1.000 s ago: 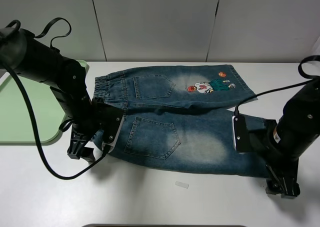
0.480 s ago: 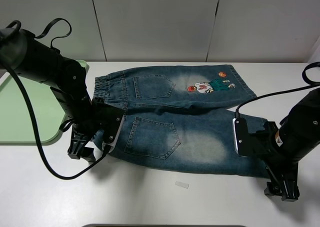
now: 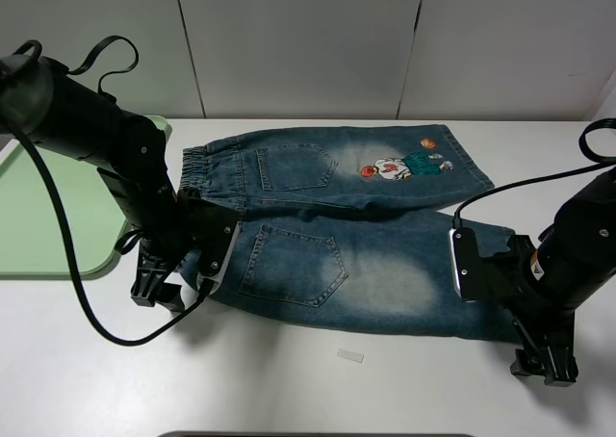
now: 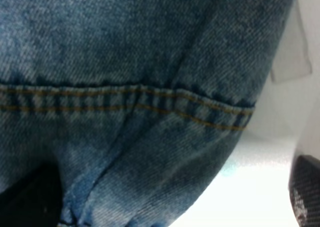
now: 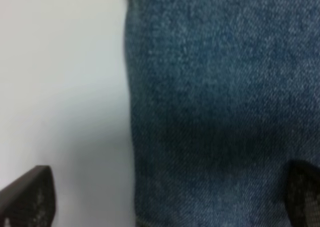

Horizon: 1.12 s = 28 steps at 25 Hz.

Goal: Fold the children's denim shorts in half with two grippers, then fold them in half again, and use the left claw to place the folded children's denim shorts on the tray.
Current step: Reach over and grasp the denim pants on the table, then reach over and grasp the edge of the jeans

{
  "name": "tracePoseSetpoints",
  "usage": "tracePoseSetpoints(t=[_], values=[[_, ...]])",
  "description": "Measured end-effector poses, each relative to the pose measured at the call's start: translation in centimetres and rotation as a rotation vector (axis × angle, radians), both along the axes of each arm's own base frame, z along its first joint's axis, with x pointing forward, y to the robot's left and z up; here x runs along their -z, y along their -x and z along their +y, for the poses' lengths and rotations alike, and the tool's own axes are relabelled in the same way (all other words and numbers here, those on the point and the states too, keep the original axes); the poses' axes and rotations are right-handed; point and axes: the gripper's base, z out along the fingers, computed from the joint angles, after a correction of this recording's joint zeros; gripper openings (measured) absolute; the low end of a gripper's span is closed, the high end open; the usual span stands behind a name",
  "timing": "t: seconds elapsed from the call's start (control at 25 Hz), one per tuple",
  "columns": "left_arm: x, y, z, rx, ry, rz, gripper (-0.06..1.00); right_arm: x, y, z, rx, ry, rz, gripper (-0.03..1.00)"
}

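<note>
The children's denim shorts (image 3: 337, 225) lie flat on the white table, back pockets up, waistband to the left and legs to the right, with the cartoon patch on the far leg. My left gripper (image 3: 159, 288) is down at the near end of the waistband. In the left wrist view it (image 4: 167, 194) is open, with a stitched denim seam (image 4: 125, 99) between the fingertips (image 4: 30, 197). My right gripper (image 3: 544, 360) is down at the near leg's hem. In the right wrist view it (image 5: 165, 197) is open over the denim edge (image 5: 200, 112). The pale-green tray (image 3: 48, 206) lies at the far left.
A small clear scrap (image 3: 350, 356) lies on the table in front of the shorts. Grey wall panels stand behind the table. The left arm's black cable (image 3: 87, 312) loops over the table beside the tray's near edge.
My right arm has shifted slightly down, beside the near leg's hem. The left arm and the shorts have not moved.
</note>
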Motion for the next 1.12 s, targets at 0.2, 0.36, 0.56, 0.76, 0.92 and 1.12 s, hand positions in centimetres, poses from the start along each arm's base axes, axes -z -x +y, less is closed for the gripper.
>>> tracePoseSetpoints(t=[0.2,0.36,0.56,0.76,0.92,1.12], values=[[-0.01,-0.09,-0.05,0.000,0.005,-0.010,0.81,0.00,0.01,0.02,0.002,-0.002,0.001,0.70],[-0.05,-0.24,-0.05,-0.001,0.009,-0.020,0.66,0.05,0.16,0.00,0.021,-0.002,0.014,0.58],[-0.09,-0.35,-0.02,-0.003,0.011,-0.024,0.39,0.09,-0.05,0.19,0.057,-0.028,-0.017,0.26],[-0.10,-0.39,-0.03,-0.003,0.013,-0.027,0.11,0.12,-0.39,0.47,0.105,-0.063,-0.056,0.03],[-0.14,-0.41,-0.05,-0.003,0.014,-0.029,0.04,0.12,-0.44,0.50,0.106,-0.067,-0.062,-0.03],[-0.14,-0.41,-0.05,-0.004,0.014,-0.029,0.03,0.13,-0.49,0.52,0.102,-0.069,-0.066,-0.03]])
